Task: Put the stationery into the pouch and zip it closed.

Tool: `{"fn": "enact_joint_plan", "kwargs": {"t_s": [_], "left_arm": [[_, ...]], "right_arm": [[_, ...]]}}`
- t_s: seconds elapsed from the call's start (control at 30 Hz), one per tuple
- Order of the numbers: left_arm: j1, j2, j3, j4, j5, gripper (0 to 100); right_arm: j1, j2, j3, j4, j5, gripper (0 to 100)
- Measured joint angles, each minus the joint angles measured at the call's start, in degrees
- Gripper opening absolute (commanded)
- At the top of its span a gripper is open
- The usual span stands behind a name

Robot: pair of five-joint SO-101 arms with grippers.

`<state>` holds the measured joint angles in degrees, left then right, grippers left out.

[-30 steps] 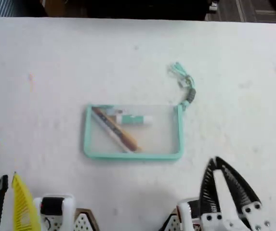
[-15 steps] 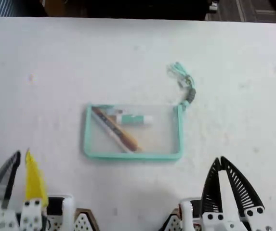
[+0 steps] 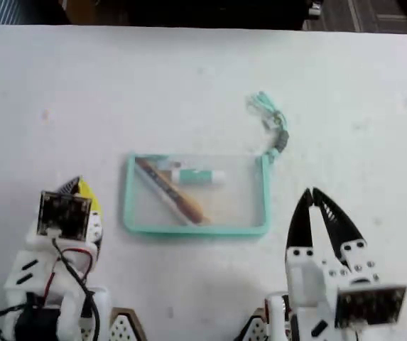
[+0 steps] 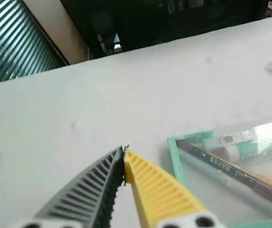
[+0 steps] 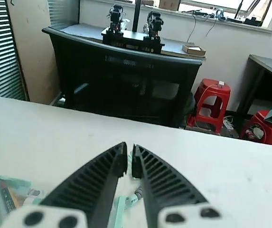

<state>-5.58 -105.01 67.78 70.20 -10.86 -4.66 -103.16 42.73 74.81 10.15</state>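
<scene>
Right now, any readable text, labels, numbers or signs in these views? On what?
No text can be read.
Pencil inside the clear pouch: small pale marks on its dark barrel, too blurred to read.
White and teal stick beside it in the pouch: a round mark on its label, too small to read.

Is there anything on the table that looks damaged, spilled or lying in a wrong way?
Nothing stands out. The pouch lies flat and straight, with the stationery inside it and its tassel cord curled beside one corner. The left claw and the right claw are shut, apart from it.
</scene>
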Motion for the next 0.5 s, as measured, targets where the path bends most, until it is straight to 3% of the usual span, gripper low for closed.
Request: {"fn": "enact_joint_plan", "kwargs": {"t_s": [0.3, 0.5], "left_arm": [[0.0, 0.1, 14.2, -7.9, 1.3, 2], [0.0, 0.4, 25.0, -14.0, -2.1, 3]], "right_arm": [[0.2, 0.0, 16.4, -8.0, 0.0, 1.8], [0.0, 0.2, 28.3, -15.6, 0.0, 1.8]]}}
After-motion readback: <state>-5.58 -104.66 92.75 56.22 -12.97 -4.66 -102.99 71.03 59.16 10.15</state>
